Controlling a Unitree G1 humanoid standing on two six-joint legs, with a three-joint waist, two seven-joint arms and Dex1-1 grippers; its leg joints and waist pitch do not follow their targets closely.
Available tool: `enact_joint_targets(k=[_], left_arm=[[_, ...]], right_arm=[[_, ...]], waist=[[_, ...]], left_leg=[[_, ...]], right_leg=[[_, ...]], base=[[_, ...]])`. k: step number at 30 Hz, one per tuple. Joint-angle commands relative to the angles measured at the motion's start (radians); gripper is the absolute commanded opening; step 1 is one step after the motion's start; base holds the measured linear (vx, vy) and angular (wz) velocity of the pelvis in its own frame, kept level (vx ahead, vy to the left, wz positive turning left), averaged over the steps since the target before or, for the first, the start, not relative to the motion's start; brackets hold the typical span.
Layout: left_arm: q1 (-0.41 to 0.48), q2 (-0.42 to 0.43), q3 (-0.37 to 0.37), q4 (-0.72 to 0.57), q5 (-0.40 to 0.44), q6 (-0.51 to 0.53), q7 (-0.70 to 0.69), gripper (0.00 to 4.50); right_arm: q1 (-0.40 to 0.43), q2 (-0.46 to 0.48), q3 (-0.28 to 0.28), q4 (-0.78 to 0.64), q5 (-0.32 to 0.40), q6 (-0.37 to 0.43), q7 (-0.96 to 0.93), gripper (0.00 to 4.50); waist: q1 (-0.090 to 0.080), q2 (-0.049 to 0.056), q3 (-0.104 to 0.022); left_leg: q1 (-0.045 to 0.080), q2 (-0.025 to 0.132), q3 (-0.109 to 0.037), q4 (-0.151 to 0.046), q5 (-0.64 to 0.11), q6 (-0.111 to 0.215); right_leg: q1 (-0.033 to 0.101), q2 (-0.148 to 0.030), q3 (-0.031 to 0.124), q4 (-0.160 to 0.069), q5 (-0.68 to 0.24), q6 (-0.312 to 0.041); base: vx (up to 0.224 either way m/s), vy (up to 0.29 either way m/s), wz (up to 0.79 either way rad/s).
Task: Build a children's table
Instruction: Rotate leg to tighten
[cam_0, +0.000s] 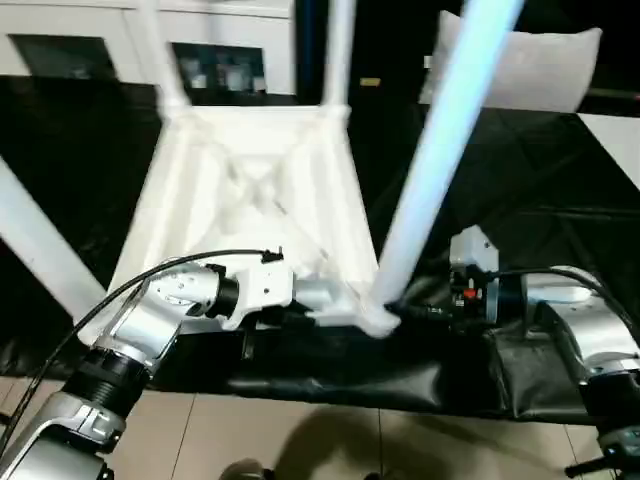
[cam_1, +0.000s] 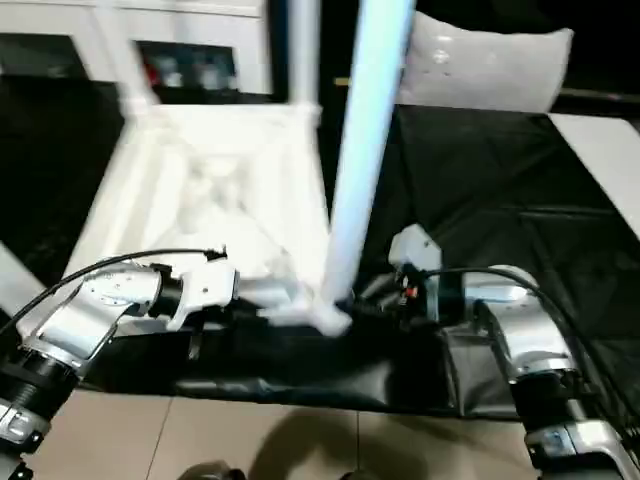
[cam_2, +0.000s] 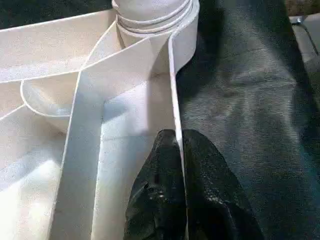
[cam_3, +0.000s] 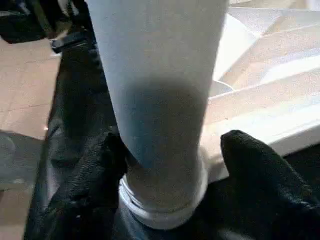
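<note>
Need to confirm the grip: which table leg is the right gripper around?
The near-right leg, at its base in the corner socket; right gripper fingers straddle it. Others stand farther away.

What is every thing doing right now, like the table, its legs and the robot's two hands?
White plastic table top: upside down, ribbed underside up, on the black cloth.
Near white tapered leg: standing in its corner socket.
Other white legs: standing up in their sockets.
Left gripper: pinched shut on the top's side wall.
Right gripper: fingers around the near leg's base.
</note>
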Motion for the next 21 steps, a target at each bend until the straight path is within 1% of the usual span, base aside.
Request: enact_joint_targets(k=[1, 2, 3, 4, 6, 7, 8, 9, 12, 14, 17, 18, 19, 20, 21], left_arm=[[0.003, -0.002, -0.053, -0.034, -0.009, -0.021, -0.067, 0.00], [0.003, -0.002, -0.053, -0.034, -0.009, -0.021, -0.067, 0.00], [0.006, -0.003, -0.052, -0.042, -0.014, -0.015, -0.071, 0.00], [0.006, -0.003, -0.052, -0.042, -0.014, -0.015, -0.071, 0.00], [0.003, -0.004, -0.051, -0.036, -0.023, -0.018, -0.078, 0.00], [0.002, -0.003, -0.052, -0.033, -0.023, -0.021, -0.080, 0.00], [0.001, -0.003, -0.052, -0.029, -0.020, -0.024, -0.080, 0.00], [0.002, -0.003, -0.051, -0.026, -0.018, -0.028, -0.080, 0.00], [0.005, -0.004, -0.049, -0.029, -0.018, -0.023, -0.079, 0.00], [0.002, -0.006, -0.047, -0.027, -0.024, -0.018, -0.081, 0.00], [0.002, -0.007, -0.045, -0.024, -0.028, -0.016, -0.079, 0.00], [0.006, -0.008, -0.041, -0.026, -0.032, -0.010, -0.072, 0.00], [0.010, -0.013, -0.035, -0.027, -0.035, 0.002, -0.058, 0.00], [0.010, -0.022, -0.028, -0.029, -0.036, 0.016, -0.038, 0.00], [0.009, -0.032, -0.021, -0.031, -0.038, 0.040, -0.019, 0.00]], right_arm=[[-0.011, -0.001, -0.004, 0.012, 0.008, 0.003, 0.017, 2.88], [-0.011, -0.001, -0.004, 0.012, 0.008, 0.003, 0.017, 2.88], [-0.008, 0.000, 0.002, 0.002, 0.024, 0.021, 0.039, 2.71], [-0.008, 0.000, 0.002, 0.002, 0.024, 0.021, 0.039, 2.71], [-0.016, 0.004, 0.007, 0.021, 0.029, 0.023, 0.062, 2.43], [-0.017, 0.005, 0.009, 0.026, 0.028, 0.022, 0.066, 2.43], [-0.019, 0.007, 0.010, 0.032, 0.029, 0.023, 0.071, 2.26], [-0.018, 0.009, 0.011, 0.035, 0.029, 0.023, 0.075, 2.16], [-0.015, 0.010, 0.010, 0.033, 0.035, 0.028, 0.082, 2.03], [-0.013, 0.011, 0.010, 0.031, 0.039, 0.034, 0.091, 1.96], [-0.003, 0.014, 0.012, 0.017, 0.043, 0.041, 0.092, 1.94], [0.008, 0.017, 0.012, 0.004, 0.049, 0.049, 0.093, 1.93], [0.020, 0.020, 0.012, -0.009, 0.053, 0.054, 0.090, 1.93], [0.029, 0.025, 0.009, -0.019, 0.056, 0.054, 0.082, 1.93], [0.035, 0.035, 0.003, -0.026, 0.060, 0.064, 0.061, 1.93]], waist=[[0.000, -0.002, -0.073], [0.000, -0.001, -0.073], [0.001, -0.005, -0.075], [0.002, -0.004, -0.076], [0.003, -0.004, -0.076], [0.005, -0.003, -0.077], [0.005, -0.007, -0.077], [0.006, -0.006, -0.076], [0.008, -0.006, -0.076], [0.008, -0.003, -0.076], [0.009, -0.005, -0.076], [0.009, -0.004, -0.076], [0.009, -0.005, -0.075], [0.010, 0.001, -0.070], [0.009, 0.000, -0.069]], left_leg=[[0.007, 0.080, -0.015, -0.068, -0.027, 0.119], [0.008, 0.081, -0.015, -0.068, -0.027, 0.117], [0.008, 0.080, -0.015, -0.067, -0.025, 0.118], [0.007, 0.080, -0.015, -0.066, -0.018, 0.120], [0.007, 0.079, -0.014, -0.064, -0.008, 0.125], [0.006, 0.079, -0.013, -0.063, -0.005, 0.127], [0.005, 0.079, -0.013, -0.062, -0.004, 0.128], [0.006, 0.079, -0.013, -0.063, -0.004, 0.127], [0.006, 0.078, -0.013, -0.063, -0.015, 0.119], [0.006, 0.078, -0.014, -0.064, -0.020, 0.115], [0.006, 0.078, -0.014, -0.064, -0.025, 0.108], [0.006, 0.078, -0.014, -0.064, -0.024, 0.108], [0.006, 0.077, -0.013, -0.064, -0.029, 0.106], [0.005, 0.078, -0.015, -0.066, -0.034, 0.103], [0.005, 0.077, -0.015, -0.067, -0.045, 0.100]], right_leg=[[0.057, -0.075, 0.031, -0.042, 0.047, -0.328], [0.056, -0.075, 0.031, -0.042, 0.046, -0.326], [0.057, -0.074, 0.031, -0.041, 0.052, -0.325], [0.057, -0.075, 0.032, -0.040, 0.057, -0.324], [0.056, -0.074, 0.032, -0.039, 0.068, -0.324], [0.055, -0.074, 0.032, -0.038, 0.071, -0.326], [0.055, -0.074, 0.031, -0.039, 0.070, -0.326], [0.055, -0.074, 0.031, -0.039, 0.060, -0.323], [0.054, -0.074, 0.032, -0.041, 0.036, -0.316], [0.054, -0.074, 0.032, -0.041, 0.028, -0.315], [0.055, -0.074, 0.032, -0.042, 0.020, -0.311], [0.055, -0.073, 0.032, -0.042, 0.020, -0.310], [0.054, -0.073, 0.033, -0.043, 0.016, -0.307], [0.051, -0.073, 0.033, -0.043, 0.011, -0.306], [0.052, -0.072, 0.033, -0.046, 0.002, -0.305]], base=[[0.000, 0.000, 0.00], [0.000, 0.000, 0.00], [0.000, 0.000, 0.00], [0.000, 0.000, 0.00], [0.000, 0.000, 0.00], [0.000, 0.000, 0.00], [0.000, 0.000, 0.00], [0.000, 0.000, 0.00], [0.000, 0.000, 0.00], [0.000, 0.000, 0.00], [0.000, 0.000, 0.00], [0.000, 0.000, 0.00], [0.000, 0.000, 0.00], [0.000, 0.000, 0.00], [0.000, 0.000, 0.00]])
